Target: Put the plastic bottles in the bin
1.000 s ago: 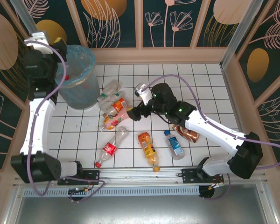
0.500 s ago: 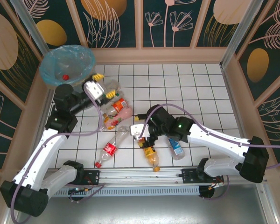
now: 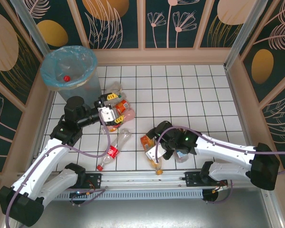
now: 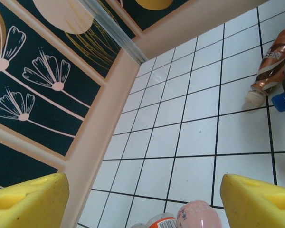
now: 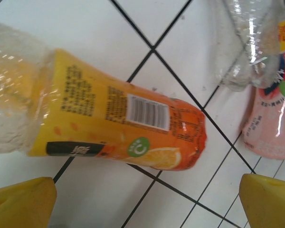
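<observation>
Tiled floor (image 4: 194, 137): brown bottle (image 4: 275, 61) reads "NES"; orange bottle (image 5: 114, 126) shows barcode (image 5: 148, 111).

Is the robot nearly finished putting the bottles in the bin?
Not nearly. One red cap shows inside the bin. Nothing is held: the right fingers are open over the orange bottle, the left fingers open by the pile. The red-label bottle and brown bottle are left too.

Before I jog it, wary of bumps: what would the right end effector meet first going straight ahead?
The orange bottle, lying flat dead ahead; it looks close, though depth is hard to judge.
</observation>
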Controlling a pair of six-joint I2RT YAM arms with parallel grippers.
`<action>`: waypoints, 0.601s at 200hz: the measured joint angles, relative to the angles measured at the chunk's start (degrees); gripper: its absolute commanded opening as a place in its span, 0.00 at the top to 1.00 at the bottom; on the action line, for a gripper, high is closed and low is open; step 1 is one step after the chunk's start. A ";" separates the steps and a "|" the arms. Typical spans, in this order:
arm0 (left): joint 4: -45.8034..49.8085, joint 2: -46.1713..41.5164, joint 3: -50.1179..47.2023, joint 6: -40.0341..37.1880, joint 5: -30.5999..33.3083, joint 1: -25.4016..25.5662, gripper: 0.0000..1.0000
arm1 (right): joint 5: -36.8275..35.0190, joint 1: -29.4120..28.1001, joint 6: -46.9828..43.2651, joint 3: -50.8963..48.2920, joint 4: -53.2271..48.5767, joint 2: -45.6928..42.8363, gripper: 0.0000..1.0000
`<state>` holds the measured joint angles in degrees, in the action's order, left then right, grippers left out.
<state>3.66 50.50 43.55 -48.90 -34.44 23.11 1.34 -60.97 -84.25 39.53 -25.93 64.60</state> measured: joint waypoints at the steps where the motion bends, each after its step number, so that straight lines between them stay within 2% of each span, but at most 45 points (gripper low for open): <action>1: 0.00 0.00 -0.02 -0.02 0.00 0.00 0.17 | 0.09 0.00 -0.20 -0.02 0.00 0.02 0.01; 52: -0.24 0.02 -1.25 -0.37 -0.04 0.15 0.18 | 3.23 -1.70 -5.05 -0.31 3.19 2.95 0.01; 120: -0.90 0.00 -1.53 -0.37 -0.02 0.15 0.18 | 9.22 -2.47 -7.80 1.57 4.63 12.50 0.01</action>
<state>2.76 50.50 42.02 -49.28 -34.46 23.27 10.57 -63.44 -92.05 41.10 -21.30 77.10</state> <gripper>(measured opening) 0.825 0.990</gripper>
